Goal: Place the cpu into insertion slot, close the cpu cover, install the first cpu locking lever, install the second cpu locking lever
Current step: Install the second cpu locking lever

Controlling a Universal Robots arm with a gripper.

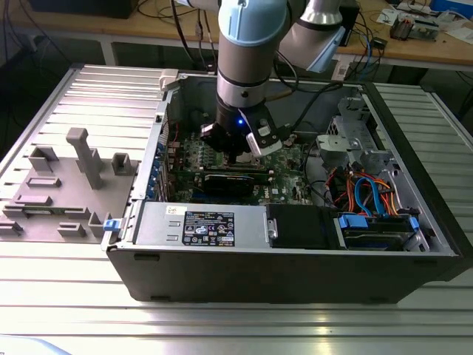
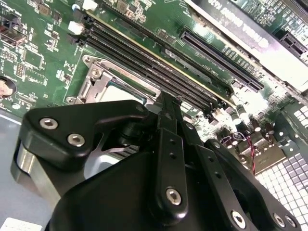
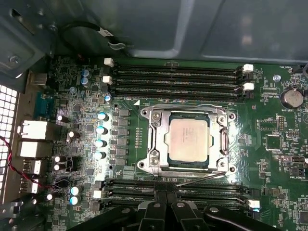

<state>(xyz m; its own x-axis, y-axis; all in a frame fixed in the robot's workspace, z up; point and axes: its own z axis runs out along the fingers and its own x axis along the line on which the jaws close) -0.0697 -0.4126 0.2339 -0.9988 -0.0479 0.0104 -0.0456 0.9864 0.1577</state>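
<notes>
We see a ribbed, silvery metal tabletop [image 1: 66, 296] made of long slats, brightly lit from above so the slats near its front edge shine. Toward its left edge in the exterior view sits a grey fixture plate [image 1: 63, 188] with upright blocks. Beyond the tabletop's far edge runs a wooden workbench [image 1: 414, 48] strewn with dark cables [image 1: 177, 11] and small electronic parts. Beneath that bench the space is dark.

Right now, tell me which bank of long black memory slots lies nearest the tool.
The bank along the socket side where the thin lever lies, just ahead of the tool. The other bank sits beyond the cpu.
</notes>
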